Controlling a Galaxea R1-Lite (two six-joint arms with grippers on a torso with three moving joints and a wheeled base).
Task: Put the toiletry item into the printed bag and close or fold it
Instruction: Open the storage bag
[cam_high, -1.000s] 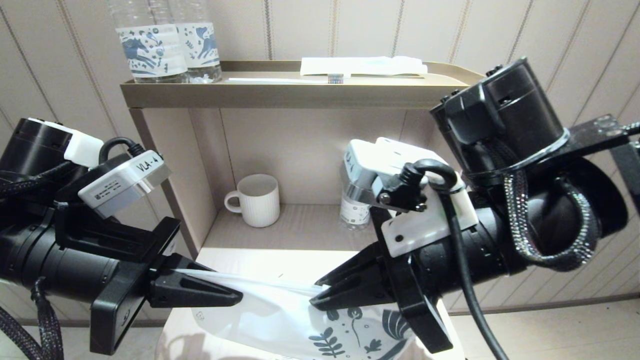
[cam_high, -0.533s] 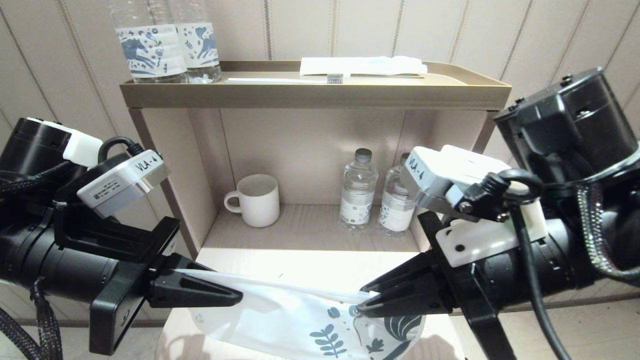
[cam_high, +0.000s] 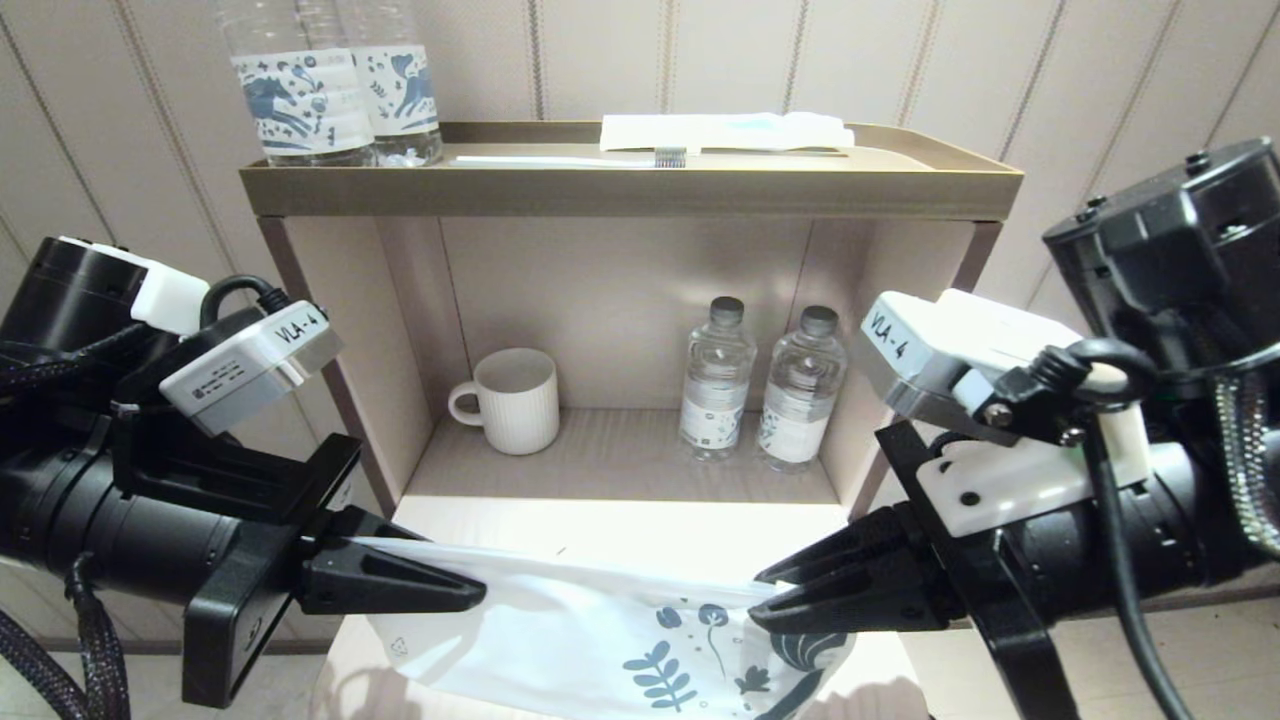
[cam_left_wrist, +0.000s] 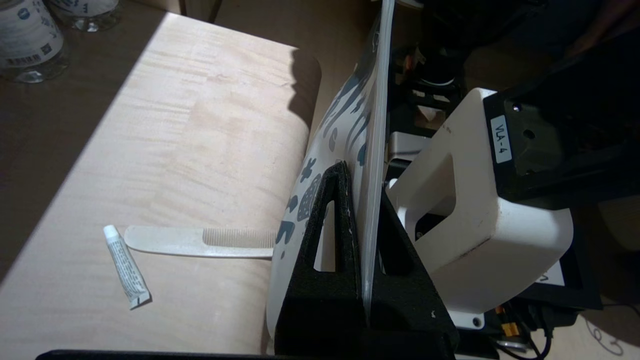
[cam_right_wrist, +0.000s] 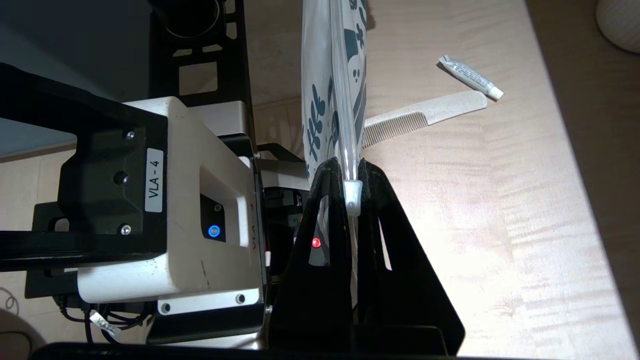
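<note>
Wooden shelf unit (cam_high: 630, 190) ahead, light table (cam_left_wrist: 165, 150) below. Printed bag (cam_high: 590, 640) hanging taut above table, stretched between both arms. Left gripper (cam_high: 470, 598) clamped on plain end of top edge; right gripper (cam_high: 765, 612) pinched on printed end, white slider (cam_right_wrist: 352, 195) between its fingertips. Mug (cam_high: 512, 400) and two small bottles (cam_high: 765, 390) on lower shelf. Comb (cam_left_wrist: 200, 241) and small tube (cam_left_wrist: 126, 266) lying on table, beside each other, outside bag
</note>
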